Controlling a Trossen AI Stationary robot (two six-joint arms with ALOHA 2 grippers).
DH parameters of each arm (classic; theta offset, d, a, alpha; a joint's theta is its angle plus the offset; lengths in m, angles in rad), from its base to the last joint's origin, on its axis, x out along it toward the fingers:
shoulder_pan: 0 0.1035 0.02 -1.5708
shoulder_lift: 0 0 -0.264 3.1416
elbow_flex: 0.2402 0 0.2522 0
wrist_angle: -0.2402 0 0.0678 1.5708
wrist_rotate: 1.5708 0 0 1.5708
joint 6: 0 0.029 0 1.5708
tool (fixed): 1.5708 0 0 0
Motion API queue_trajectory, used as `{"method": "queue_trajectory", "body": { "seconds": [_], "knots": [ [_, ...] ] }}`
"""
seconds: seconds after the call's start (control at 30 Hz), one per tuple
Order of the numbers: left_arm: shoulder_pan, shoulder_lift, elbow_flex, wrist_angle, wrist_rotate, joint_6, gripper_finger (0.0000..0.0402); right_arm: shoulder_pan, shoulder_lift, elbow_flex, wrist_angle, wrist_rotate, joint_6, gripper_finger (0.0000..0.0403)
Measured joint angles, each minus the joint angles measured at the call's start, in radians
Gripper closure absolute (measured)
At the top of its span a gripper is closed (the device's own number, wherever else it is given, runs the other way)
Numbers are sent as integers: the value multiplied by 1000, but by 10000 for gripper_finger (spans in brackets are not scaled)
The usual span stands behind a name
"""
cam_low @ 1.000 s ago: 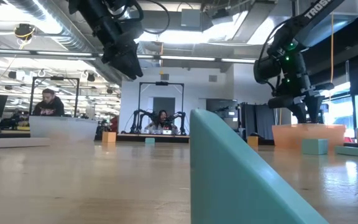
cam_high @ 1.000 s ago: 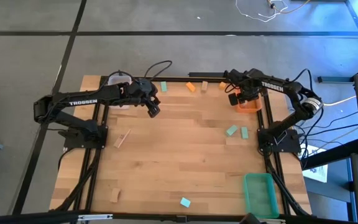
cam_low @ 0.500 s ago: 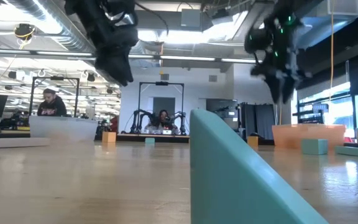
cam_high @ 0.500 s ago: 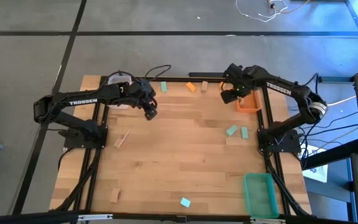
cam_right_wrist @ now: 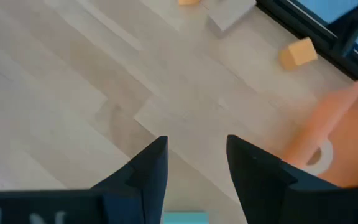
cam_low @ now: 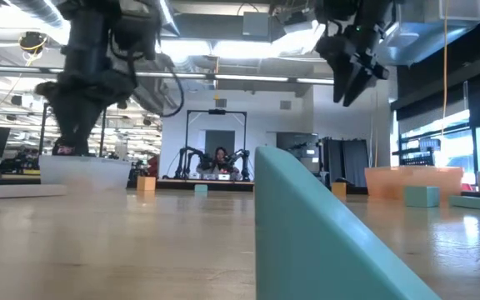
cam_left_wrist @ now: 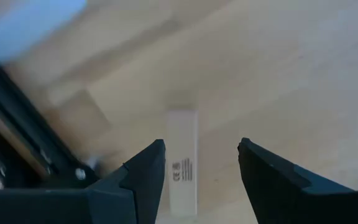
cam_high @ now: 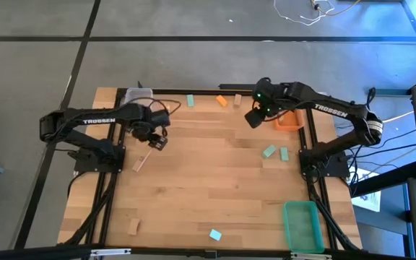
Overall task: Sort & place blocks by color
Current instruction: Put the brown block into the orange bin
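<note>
Left wrist view shows the left gripper point(cam_left_wrist: 197, 165) with its fingers apart and nothing in them, right above a pale wood bar point(cam_left_wrist: 182, 163) lying flat on the table point(cam_high: 208, 188). The bar lies between the two fingers. If the fingers come down a bit crooked, one tip may land on the bar, push it away or flip it. The black frame rail point(cam_high: 113, 180) is close to the bar, so the bar could slide against it and be hard to grab.

The right gripper point(cam_high: 252, 118) hangs over the far middle of the table, fingers partly apart and holding nothing. It is near the orange bin point(cam_high: 289, 121), and it could bump the rim if it swings back.

Other blocks are spread out: an orange block point(cam_high: 222, 101) and a teal block point(cam_high: 191, 101) by the far edge, two teal blocks point(cam_high: 269, 152) on the right side, and a teal one point(cam_high: 215, 234) and a wood one point(cam_high: 133, 226) near the front. I think a clear bin point(cam_high: 137, 94) sits behind the left arm, but it is hard to see. The green bin point(cam_high: 301, 224) is well away.
</note>
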Motion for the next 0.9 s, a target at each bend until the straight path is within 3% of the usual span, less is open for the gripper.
{"method": "queue_trajectory", "body": {
  "seconds": [0.3,0.6,0.77,0.9],
  "knots": [
    [-80,0,-161,153,69,-106,210,16,0,0,33,1,0,238],
    [-150,0,-240,152,57,-201,210,15,0,0,37,1,0,238],
    [-204,0,-270,152,132,-230,210,15,0,0,37,1,0,238],
    [-271,0,-290,151,119,-280,210,15,0,0,37,1,3,238]
  ]
}}
